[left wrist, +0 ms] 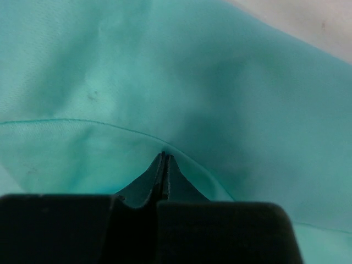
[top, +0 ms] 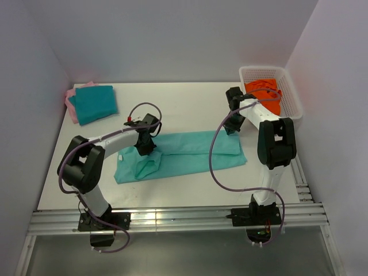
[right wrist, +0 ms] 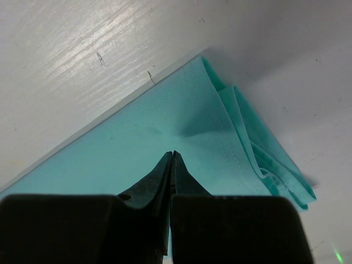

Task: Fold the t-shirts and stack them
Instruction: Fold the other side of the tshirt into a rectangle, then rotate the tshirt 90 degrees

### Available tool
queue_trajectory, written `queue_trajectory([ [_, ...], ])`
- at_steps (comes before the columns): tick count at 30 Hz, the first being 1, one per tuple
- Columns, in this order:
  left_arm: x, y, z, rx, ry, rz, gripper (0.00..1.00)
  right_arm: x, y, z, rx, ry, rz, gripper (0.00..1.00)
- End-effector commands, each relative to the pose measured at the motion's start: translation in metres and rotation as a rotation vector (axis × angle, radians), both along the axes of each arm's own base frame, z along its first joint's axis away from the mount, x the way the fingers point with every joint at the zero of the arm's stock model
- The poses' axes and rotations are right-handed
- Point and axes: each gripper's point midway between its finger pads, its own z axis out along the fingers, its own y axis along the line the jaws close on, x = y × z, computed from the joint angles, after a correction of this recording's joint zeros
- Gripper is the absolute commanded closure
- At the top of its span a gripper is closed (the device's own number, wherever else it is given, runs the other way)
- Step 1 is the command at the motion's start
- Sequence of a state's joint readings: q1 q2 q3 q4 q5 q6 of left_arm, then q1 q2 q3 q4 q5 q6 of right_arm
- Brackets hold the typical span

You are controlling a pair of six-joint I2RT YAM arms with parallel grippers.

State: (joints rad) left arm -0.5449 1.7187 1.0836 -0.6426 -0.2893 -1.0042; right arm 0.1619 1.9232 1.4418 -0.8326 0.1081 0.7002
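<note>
The mint-green t-shirt (top: 190,150) lies mid-table, folded into a long strip. My left gripper (top: 144,148) presses down on its left part. In the left wrist view its jaws (left wrist: 164,155) are shut, with a hem of the shirt (left wrist: 220,82) drawn up to the tips. At the strip's far right corner my right gripper (top: 232,130) is down on the cloth. The right wrist view shows it (right wrist: 172,154) shut on the shirt (right wrist: 154,143), which lies smooth just ahead of the tips. A folded darker teal t-shirt (top: 95,102) rests on a pink one (top: 71,99) at the back left.
A white plastic basket (top: 290,86) holding orange cloth (top: 264,92) stands at the back right corner, close behind the right arm. White walls enclose the table on three sides. Layered folds of the shirt (right wrist: 275,165) lie to the right of my right gripper.
</note>
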Motion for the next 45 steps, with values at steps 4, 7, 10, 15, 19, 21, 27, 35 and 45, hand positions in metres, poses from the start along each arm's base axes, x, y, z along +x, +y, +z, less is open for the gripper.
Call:
queue_trajectory([
  [4, -0.019, -0.051, 0.032, -0.165, 0.003, -0.087, 1.00, 0.008, -0.004, 0.006, -0.018, -0.018, 0.001, 1.00],
  [7, -0.048, -0.067, 0.034, -0.216, 0.074, -0.113, 1.00, 0.006, -0.004, 0.002, -0.011, -0.013, -0.009, 1.00],
  [10, -0.067, -0.078, 0.043, -0.247, 0.107, -0.137, 1.00, 0.004, -0.004, 0.000, -0.009, -0.010, -0.012, 1.00],
  [15, -0.057, -0.078, 0.082, -0.228, -0.004, -0.139, 0.98, 0.005, -0.002, 0.002, 0.004, -0.023, -0.012, 1.00],
  [19, -0.028, -0.051, 0.087, -0.191, -0.046, -0.066, 0.98, 0.010, -0.001, 0.011, 0.009, -0.040, -0.007, 1.00],
  [21, -0.012, -0.026, 0.078, -0.185, -0.039, 0.004, 1.00, 0.014, 0.000, 0.019, 0.013, -0.055, 0.003, 1.00],
  [27, 0.015, 0.023, 0.035, -0.102, 0.008, 0.107, 1.00, 0.015, 0.002, 0.017, 0.004, -0.036, 0.031, 1.00],
  [35, 0.036, 0.036, -0.018, -0.039, 0.119, 0.138, 1.00, -0.030, 0.003, -0.033, -0.029, 0.146, 0.105, 1.00],
  [45, 0.106, 0.034, -0.040, 0.020, 0.108, 0.089, 1.00, -0.119, 0.062, -0.068, -0.030, 0.252, 0.287, 1.00],
])
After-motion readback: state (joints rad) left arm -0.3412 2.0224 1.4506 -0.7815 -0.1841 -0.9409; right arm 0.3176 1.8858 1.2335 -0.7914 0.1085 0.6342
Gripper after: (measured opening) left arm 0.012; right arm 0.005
